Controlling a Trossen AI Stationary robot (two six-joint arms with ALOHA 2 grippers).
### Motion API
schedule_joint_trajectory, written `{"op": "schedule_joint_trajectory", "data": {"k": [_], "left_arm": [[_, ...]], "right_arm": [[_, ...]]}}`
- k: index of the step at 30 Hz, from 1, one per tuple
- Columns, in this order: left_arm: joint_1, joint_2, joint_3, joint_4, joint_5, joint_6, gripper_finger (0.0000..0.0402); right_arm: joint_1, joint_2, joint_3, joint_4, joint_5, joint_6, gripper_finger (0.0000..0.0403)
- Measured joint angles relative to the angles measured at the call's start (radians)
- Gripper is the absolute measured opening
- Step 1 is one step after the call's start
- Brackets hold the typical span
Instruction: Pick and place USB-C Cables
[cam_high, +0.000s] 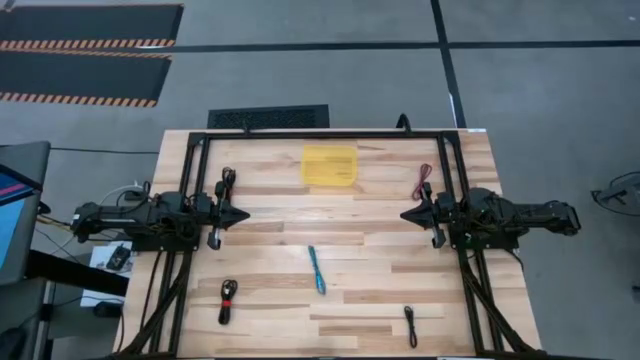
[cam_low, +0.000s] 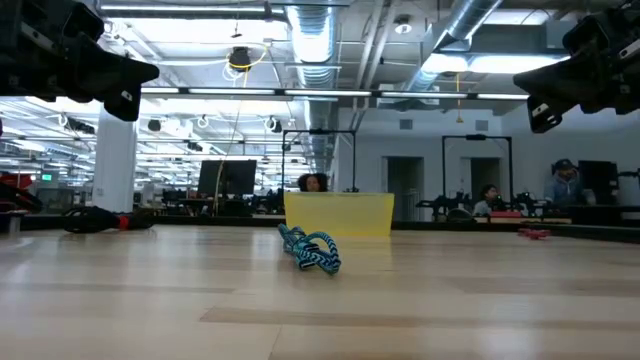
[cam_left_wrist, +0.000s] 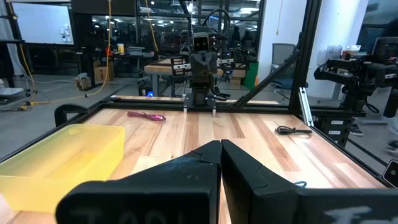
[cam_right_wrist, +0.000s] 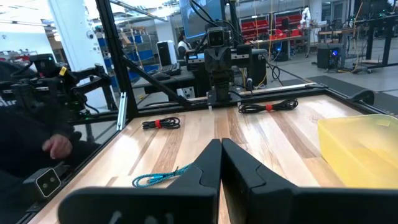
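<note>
Both arms face inward, fingers (cam_left_wrist: 214, 163) seemingly closed.

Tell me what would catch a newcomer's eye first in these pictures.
Probably the yellow tray at the far middle of the wooden table, then the light blue cable lying alone near the centre. The left gripper and right gripper face each other across the table, both shut and empty, with darker cables scattered around them.

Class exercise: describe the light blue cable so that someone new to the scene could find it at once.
Start at the wooden table, seen from above. Midway between the two grippers and a little nearer the front edge lies the light blue cable, a short bundled cord. It is the only blue one; the other cables are black or red.
</note>
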Motion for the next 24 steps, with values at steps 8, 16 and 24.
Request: {"op": "schedule_joint_trajectory", "data": {"k": [8, 16, 24], "left_arm": [[0.0, 0.0, 0.0, 0.0, 0.0, 0.0, 0.0], [0.0, 0.0, 0.0, 0.0, 0.0, 0.003, 0.0], [0.0, 0.0, 0.0, 0.032, -0.017, 0.003, 0.0]], "right_arm": [[0.0, 0.0, 0.0, 0.0, 0.0, 0.0, 0.0033], [0.0, 0.0, 0.0, 0.0, 0.0, 0.0, 0.0033], [0.0, 0.0, 0.0, 0.0, 0.0, -0.008, 0.0033]]}}
